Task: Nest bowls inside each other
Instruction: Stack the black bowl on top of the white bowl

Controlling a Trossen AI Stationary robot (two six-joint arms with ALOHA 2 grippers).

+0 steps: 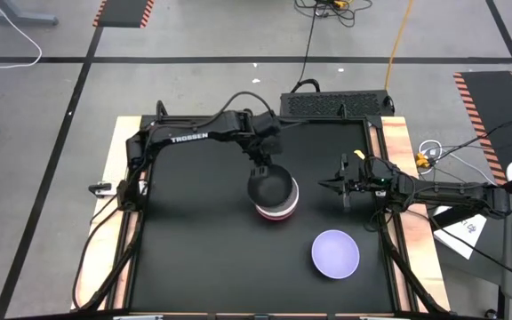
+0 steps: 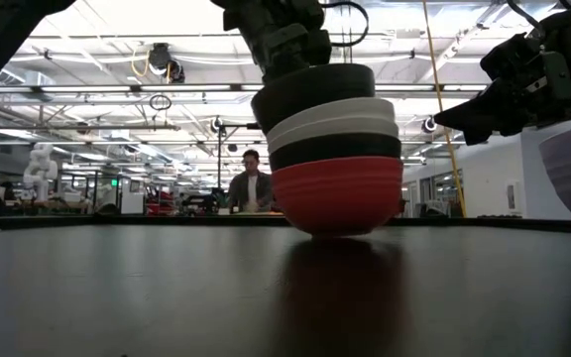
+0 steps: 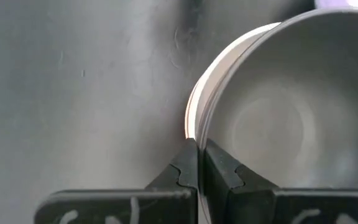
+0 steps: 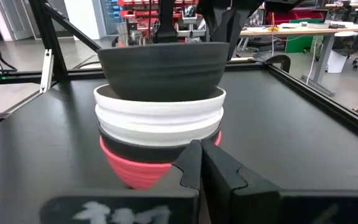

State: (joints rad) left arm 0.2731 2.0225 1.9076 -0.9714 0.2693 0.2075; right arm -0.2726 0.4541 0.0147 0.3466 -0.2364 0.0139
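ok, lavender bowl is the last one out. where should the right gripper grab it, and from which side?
By the rim, from above. The lavender bowl sits upright and alone on the mat, mouth open, so one finger can probably drop inside its wall and one outside. The right gripper idles nearby; its closest side seems easiest. The left gripper already pinches the top black bowl of the stack that way.

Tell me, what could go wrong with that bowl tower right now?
The left gripper pinches the rim of the top black bowl, which sits tilted on the stack; letting go might leave it crooked, or pulling away could drag the stack over. The lavender bowl sits apart, so the tall stack must take one more. The right gripper waits nearby, shut.
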